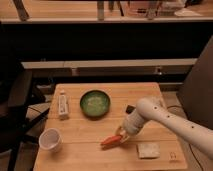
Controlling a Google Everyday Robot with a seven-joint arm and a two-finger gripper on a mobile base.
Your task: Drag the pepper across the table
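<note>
The pepper [110, 141] lies on the wooden bench [85, 159] below the green bowl [82, 104] and a little to its right, well apart from it. It is orange-red and slender. Its long axis runs nearly across the bench with a slight tilt: the left end sits lower, towards the near edge, and the right end rises towards the gripper [121, 134]. Which end is the stem cannot be made out.

The gripper is also below and to the right of the green bowl, at the end of a white arm [170, 120] that reaches in from the right side. It points down and to the left, and its tip meets the right end of the pepper, so most of the pepper extends to the left of it. Whether the jaws are closed on the pepper or merely pressed against it cannot be told.

The green bowl stands upright, and its inside shows a pale, speckled green; whether that is food or the bowl's own surface is unclear. A white cup [50, 148] stands upright below and left of the bowl, its inside plain white. A white tube [63, 105] lies just left of the bowl, lengthwise front to back. A pale square pad [148, 149] lies flat below and far right of the bowl, beyond the gripper.
</note>
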